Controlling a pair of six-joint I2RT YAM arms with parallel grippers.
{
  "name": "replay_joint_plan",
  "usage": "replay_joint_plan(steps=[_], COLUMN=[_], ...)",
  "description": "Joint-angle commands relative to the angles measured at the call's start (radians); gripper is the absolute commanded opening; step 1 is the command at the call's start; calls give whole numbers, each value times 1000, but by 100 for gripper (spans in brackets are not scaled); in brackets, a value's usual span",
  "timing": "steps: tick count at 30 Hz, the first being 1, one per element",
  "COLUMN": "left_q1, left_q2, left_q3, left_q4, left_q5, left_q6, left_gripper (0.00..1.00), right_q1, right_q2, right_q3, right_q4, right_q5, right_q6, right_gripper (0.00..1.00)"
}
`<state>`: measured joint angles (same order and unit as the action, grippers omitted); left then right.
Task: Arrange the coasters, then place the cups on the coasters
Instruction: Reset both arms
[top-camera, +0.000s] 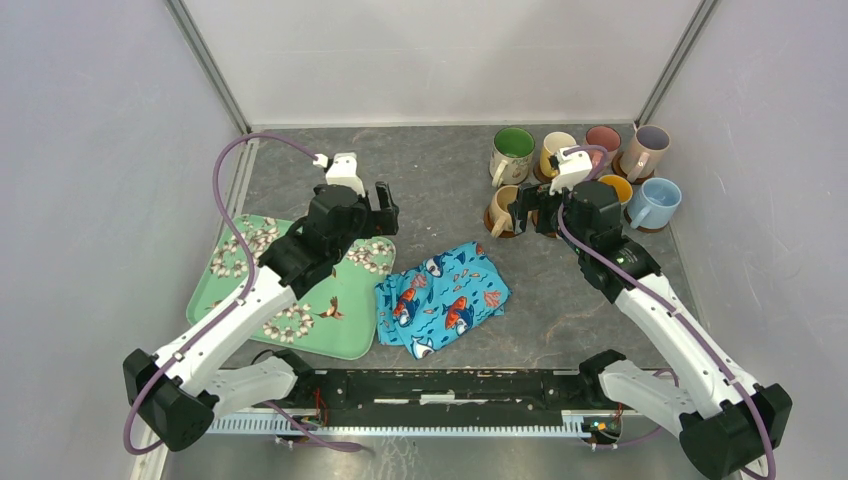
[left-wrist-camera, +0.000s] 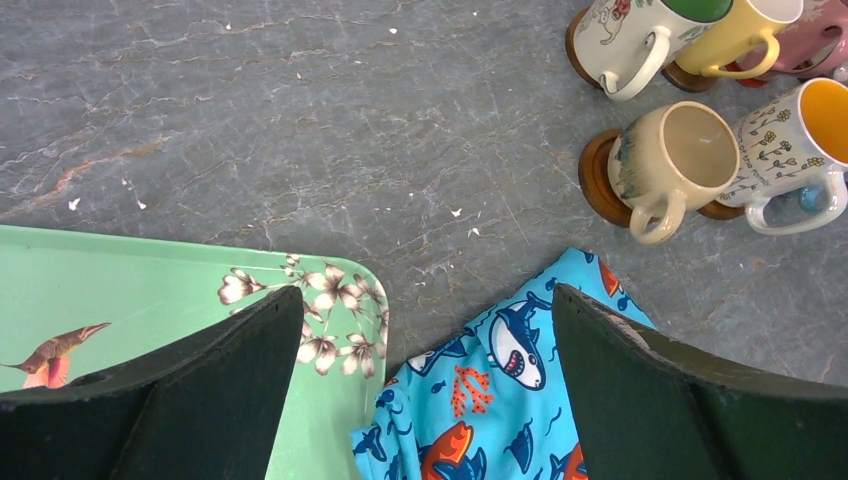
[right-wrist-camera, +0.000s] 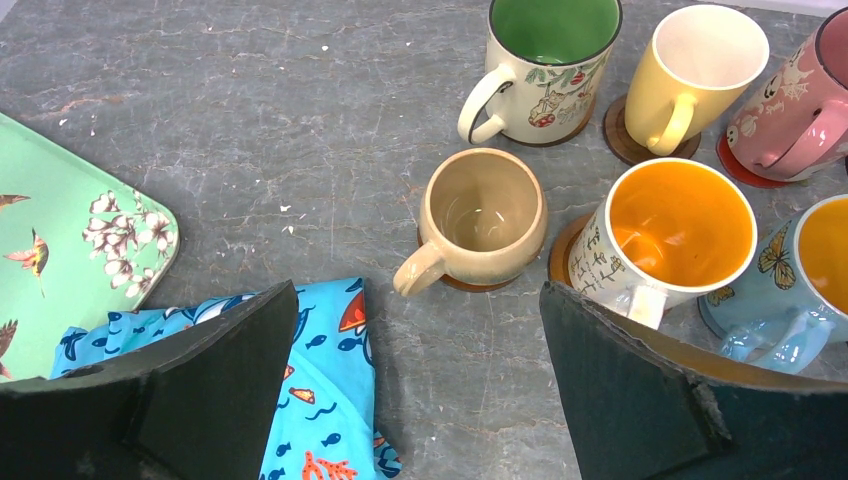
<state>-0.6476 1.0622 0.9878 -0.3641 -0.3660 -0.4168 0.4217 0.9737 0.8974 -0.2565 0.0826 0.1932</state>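
Note:
Several cups stand grouped at the table's back right, each on a coaster: a cream cup with green inside (right-wrist-camera: 545, 60), a yellow cup (right-wrist-camera: 695, 70), a pink cup (right-wrist-camera: 795, 110), a beige cup (right-wrist-camera: 485, 215) on a brown coaster (right-wrist-camera: 470, 285), an orange-lined cup (right-wrist-camera: 670, 235) and a light blue cup (right-wrist-camera: 800, 290). A lilac-lined cup (top-camera: 645, 150) stands at the far right. My right gripper (right-wrist-camera: 418, 290) hangs open high above the table, with nothing between its fingers. My left gripper (left-wrist-camera: 425, 300) is open and empty above the tray's corner and the cloth.
A green floral tray (top-camera: 345, 330) lies at the front left under my left arm. A crumpled blue fish-print cloth (top-camera: 445, 295) lies beside it at the middle front. Pale enclosure walls close in the left, right and back.

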Motion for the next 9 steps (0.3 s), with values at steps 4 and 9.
replay_joint_plan(steps=[4, 9], left_q1=[-1, -1], left_q2=[-37, -47], left_q3=[28, 23], left_q4=[28, 30], left_q5=[-24, -24], left_q6=[59, 53], left_gripper=[100, 100], right_q1=[4, 3], right_q2=[-3, -9], right_q3=[41, 38], right_q4=[36, 32], right_q5=[9, 16], right_q6=[-8, -8], right_gripper=[98, 98])
